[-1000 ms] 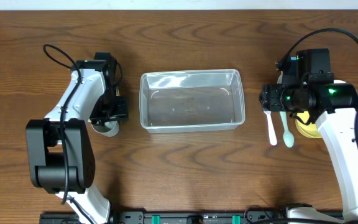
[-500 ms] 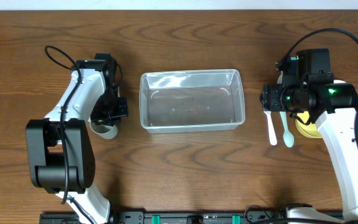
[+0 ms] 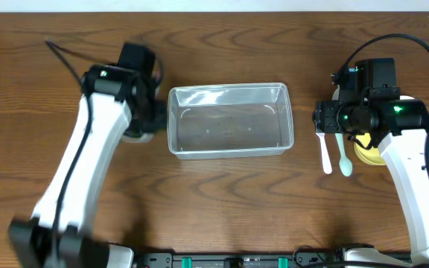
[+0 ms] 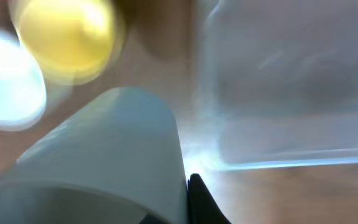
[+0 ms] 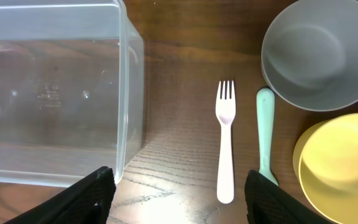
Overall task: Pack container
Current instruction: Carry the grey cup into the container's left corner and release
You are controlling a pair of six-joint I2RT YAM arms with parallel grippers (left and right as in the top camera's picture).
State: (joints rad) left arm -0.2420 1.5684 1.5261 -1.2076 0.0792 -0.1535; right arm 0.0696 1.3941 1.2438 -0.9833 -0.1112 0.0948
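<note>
From overhead, the container (image 3: 229,123) sits mid-table, with the left gripper (image 3: 144,123) beside its left wall. Left wrist, blurred: the fingers clasp a pale cup (image 4: 104,149). Right wrist: the right gripper (image 5: 182,199) is spread wide near a fork (image 5: 226,143), and the container's embossed base marks are unreadable.

The clear container (image 5: 128,93) fills the left of the view. Beside it on the wooden table (image 5: 179,74) lie a white fork (image 5: 226,143) and a mint spoon (image 5: 265,134), parallel. At the right, a grey bowl (image 5: 316,53) sits above a yellow bowl (image 5: 340,165).
</note>
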